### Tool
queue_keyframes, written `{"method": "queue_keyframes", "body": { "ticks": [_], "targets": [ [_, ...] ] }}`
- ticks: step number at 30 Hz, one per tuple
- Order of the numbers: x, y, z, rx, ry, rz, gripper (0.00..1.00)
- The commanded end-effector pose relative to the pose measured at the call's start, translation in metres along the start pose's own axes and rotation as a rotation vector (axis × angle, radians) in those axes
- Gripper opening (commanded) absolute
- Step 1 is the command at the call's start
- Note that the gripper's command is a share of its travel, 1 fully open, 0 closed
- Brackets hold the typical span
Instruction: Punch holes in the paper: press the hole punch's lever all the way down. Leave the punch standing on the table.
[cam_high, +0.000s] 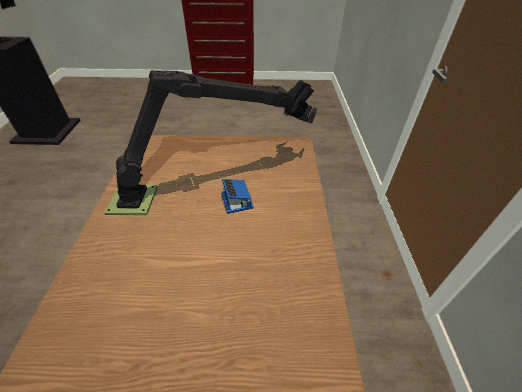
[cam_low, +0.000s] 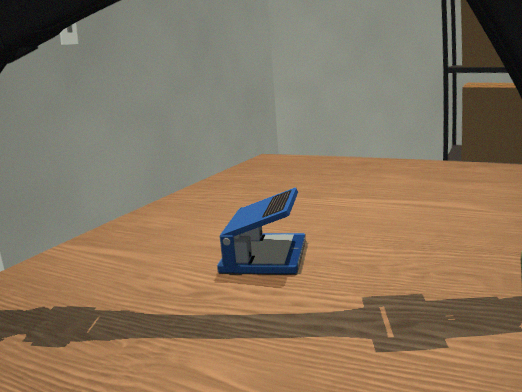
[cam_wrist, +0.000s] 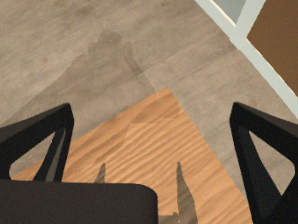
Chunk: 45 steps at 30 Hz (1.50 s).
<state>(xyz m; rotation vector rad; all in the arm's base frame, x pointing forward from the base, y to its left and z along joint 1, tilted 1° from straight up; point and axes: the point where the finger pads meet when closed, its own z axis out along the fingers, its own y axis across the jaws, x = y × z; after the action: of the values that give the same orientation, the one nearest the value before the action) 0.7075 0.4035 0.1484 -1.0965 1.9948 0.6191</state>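
One arm stands on a green base plate (cam_high: 113, 208) at the left of the table (cam_high: 200, 300), reaching up and to the far right. Right of the base, near mid-table, the blue hole punch (cam_high: 236, 195) sits upright, its lever (cam_low: 260, 211) raised at a slant with the ribbed pad at the free end. Farther right and high, the gripper (cam_high: 306, 112) hangs past the table's far right corner, jaws spread nearly full and holding nothing. Pressing well probably means swinging back over the punch, descending onto the ribbed pad, and pushing straight down so the base does not tip.
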Motion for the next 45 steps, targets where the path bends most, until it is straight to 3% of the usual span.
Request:
{"method": "queue_keyframes", "body": {
  "ticks": [1, 17, 18, 20, 24, 28, 32, 34, 35, 36, 45],
  "targets": [
    [-0.01, 0.0, -0.005, 0.005, -0.014, -0.008, 1.0],
    [-0.01, 0.0, -0.005, 0.005, -0.014, -0.008, 1.0],
    [-0.024, -0.004, -0.011, 0.015, -0.035, -0.02, 1.0],
    [-0.018, -0.007, -0.02, 0.025, -0.018, -0.005, 1.0],
    [0.018, -0.025, -0.068, 0.091, 0.086, 0.087, 1.0],
    [0.038, -0.032, -0.094, 0.124, 0.142, 0.136, 1.0],
    [0.074, -0.038, -0.138, 0.178, 0.237, 0.213, 1.0],
    [0.074, -0.038, -0.138, 0.178, 0.237, 0.213, 1.0],
    [0.098, -0.039, -0.169, 0.212, 0.301, 0.264, 1.0],
    [0.113, -0.039, -0.187, 0.231, 0.339, 0.293, 1.0],
    [0.224, -0.002, -0.319, 0.347, 0.633, 0.504, 1.0]
  ]
}}
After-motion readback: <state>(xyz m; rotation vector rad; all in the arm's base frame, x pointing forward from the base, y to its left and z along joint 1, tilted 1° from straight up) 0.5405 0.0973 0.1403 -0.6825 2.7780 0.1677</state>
